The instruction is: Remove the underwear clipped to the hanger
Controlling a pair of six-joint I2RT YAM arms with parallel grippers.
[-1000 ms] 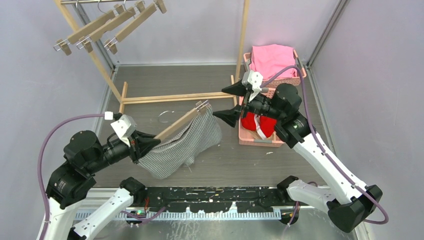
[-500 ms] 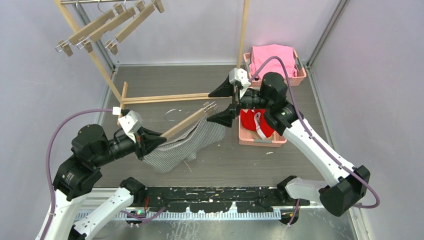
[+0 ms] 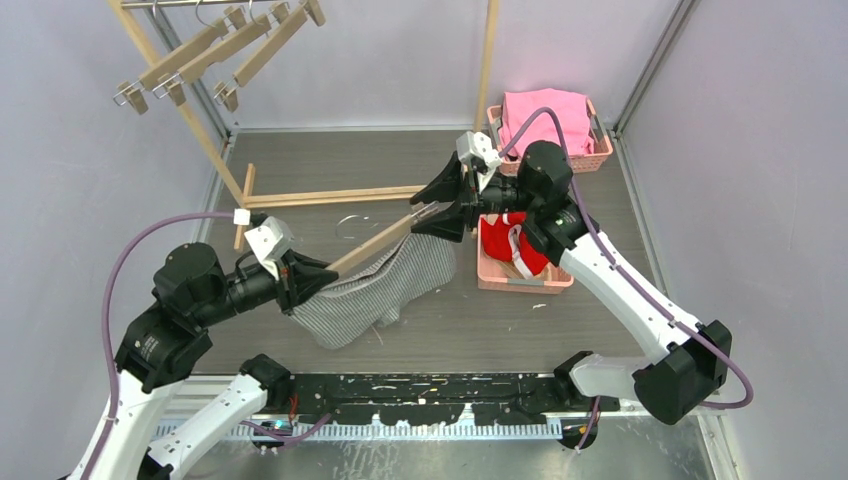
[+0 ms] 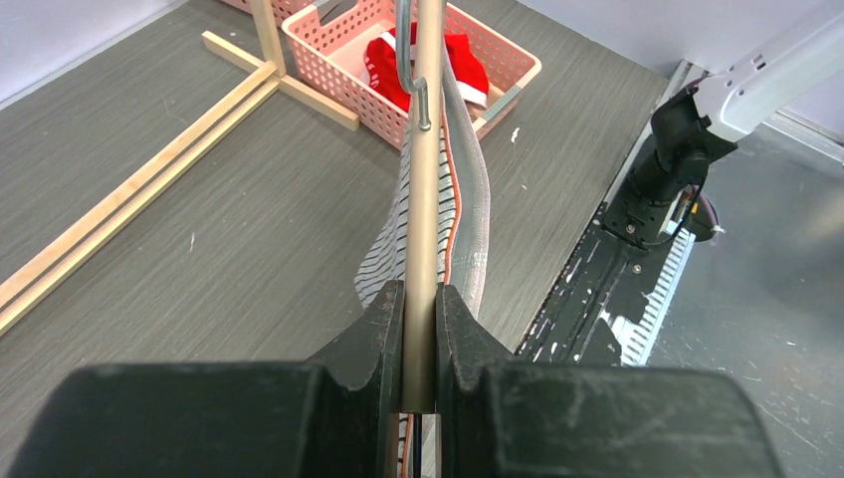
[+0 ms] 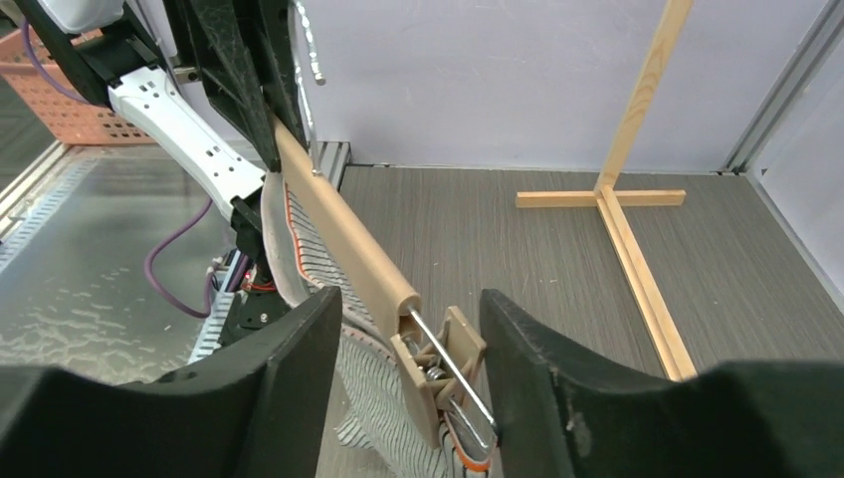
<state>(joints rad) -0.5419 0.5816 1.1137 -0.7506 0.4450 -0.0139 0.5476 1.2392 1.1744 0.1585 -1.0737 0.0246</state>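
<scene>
The grey-and-white striped underwear (image 3: 375, 290) hangs from a wooden hanger (image 3: 375, 245) held slantwise above the floor. My left gripper (image 3: 310, 280) is shut on the hanger's lower end, the bar (image 4: 428, 199) pinched between its jaws (image 4: 419, 329), with the striped cloth (image 4: 468, 199) draped beside it. My right gripper (image 3: 440, 205) sits at the upper end. Its jaws (image 5: 410, 299) stand open around the clip (image 5: 443, 368), which bites the striped waistband (image 5: 378, 398); the right finger (image 5: 537, 378) is almost on the clip's wire. Red underwear (image 3: 505, 245) lies in a pink basket.
The pink basket (image 3: 520, 283) sits right of the hanger. Behind it, a second basket holds pink cloth (image 3: 545, 115). A wooden rack with several empty hangers (image 3: 215, 50) stands at the back left, its base bar (image 3: 340, 195) and upright post (image 3: 487, 60) near the right gripper.
My right gripper has shifted slightly left at the hanger's clip end, and its jaws have narrowed around the clip. The left arm shifted slightly right, still holding the hanger.
</scene>
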